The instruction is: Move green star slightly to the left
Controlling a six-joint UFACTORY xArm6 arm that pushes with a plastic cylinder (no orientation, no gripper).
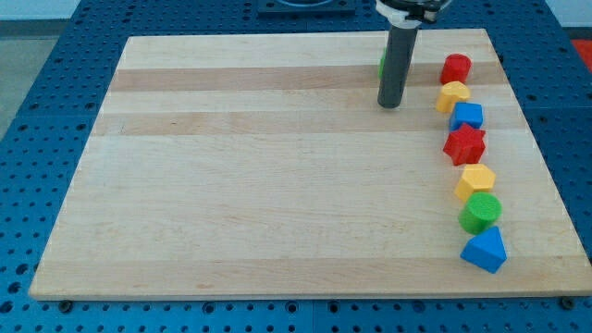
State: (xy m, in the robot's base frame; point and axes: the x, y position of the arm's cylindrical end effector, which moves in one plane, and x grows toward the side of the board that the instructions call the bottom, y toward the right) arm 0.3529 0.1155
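Note:
Only a thin green sliver [381,63] shows at the left edge of my dark rod, near the view's top; it is probably the green star, mostly hidden behind the rod. My tip [389,104] rests on the wooden board [259,176] just below that sliver and to the left of the column of blocks.
A column of blocks runs down the board's right side: a red cylinder [455,67], a yellow block [453,94], a blue block [468,116], a red star [464,145], a yellow hexagon [475,181], a green cylinder [480,212], a blue triangle [486,250].

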